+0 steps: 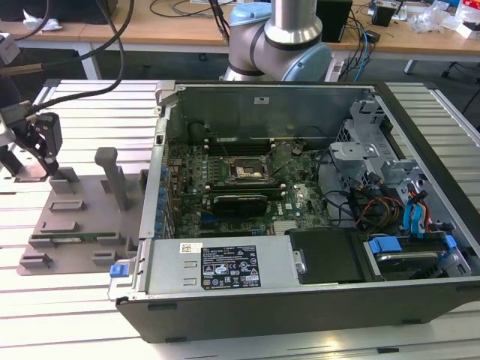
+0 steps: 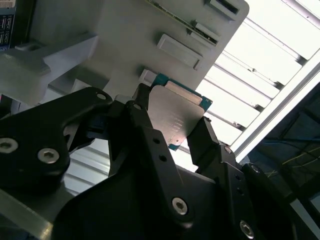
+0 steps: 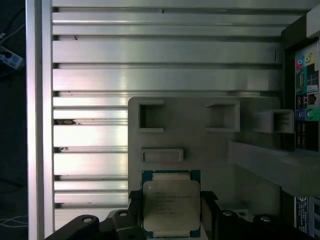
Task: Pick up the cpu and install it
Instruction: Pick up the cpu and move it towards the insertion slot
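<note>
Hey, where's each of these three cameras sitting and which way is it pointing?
Exterior view: off the arm, looks down into the open computer case; arm behind it, gripper at the exterior view's left.
First wrist view: on the wrist, faces down at the grey tray; fingertips show.
Second wrist view: on the wrist, looks slantwise past the fingers.
Both wrist views share the cpu clamped between the fingers.

Exterior view is looking down from well back at the open black computer case (image 1: 300, 225) and flat grey plastic tray (image 1: 82, 225). Both wrist views are riding close behind the black gripper (image 3: 171, 212), sharing the silver-grey square cpu (image 2: 175, 117) and tray — first facing straight down, second obliquely.
</note>
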Tool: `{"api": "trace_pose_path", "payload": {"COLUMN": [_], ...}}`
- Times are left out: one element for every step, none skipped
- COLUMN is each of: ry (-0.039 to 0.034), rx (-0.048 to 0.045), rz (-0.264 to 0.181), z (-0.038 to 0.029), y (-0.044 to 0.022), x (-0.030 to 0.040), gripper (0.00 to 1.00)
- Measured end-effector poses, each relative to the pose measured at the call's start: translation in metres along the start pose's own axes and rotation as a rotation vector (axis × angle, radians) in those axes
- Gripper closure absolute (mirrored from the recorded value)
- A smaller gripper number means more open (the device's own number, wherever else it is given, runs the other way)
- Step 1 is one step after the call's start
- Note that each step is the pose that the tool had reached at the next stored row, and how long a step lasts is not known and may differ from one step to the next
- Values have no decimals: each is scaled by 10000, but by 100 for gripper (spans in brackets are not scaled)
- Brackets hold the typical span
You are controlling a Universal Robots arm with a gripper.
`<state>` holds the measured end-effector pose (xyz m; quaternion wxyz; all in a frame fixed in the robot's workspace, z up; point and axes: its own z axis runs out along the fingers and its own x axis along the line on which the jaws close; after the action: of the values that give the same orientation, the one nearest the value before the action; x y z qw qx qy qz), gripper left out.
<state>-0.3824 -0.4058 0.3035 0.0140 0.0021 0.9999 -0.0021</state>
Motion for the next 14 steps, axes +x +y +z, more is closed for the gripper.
{"api": "trace_pose_path", "payload": {"ry": [0, 0, 0, 0, 0, 0, 0, 1, 0, 0, 0, 0, 0, 0], "rx": [0, -1, 0, 0, 0, 0, 0, 0, -1, 0, -1, 0, -1, 0], "rz": [0, 0, 0, 0, 0, 0, 0, 0, 0, 0, 0, 0, 0, 0], "z": [-14, -26, -47, -63, -73, -85, -94, -104, -123, -132, -141, -157, -181, -193], "y": [0, 0, 0, 0, 0, 0, 0, 0, 0, 0, 0, -1, -1, -1], "x": [0, -1, -1, -2, -2, -2, -3, -3, -3, -4, -4, -4, -5, -5], "gripper": [45, 45, 45, 45, 45, 45, 45, 45, 45, 45, 45, 45, 45, 45]}}
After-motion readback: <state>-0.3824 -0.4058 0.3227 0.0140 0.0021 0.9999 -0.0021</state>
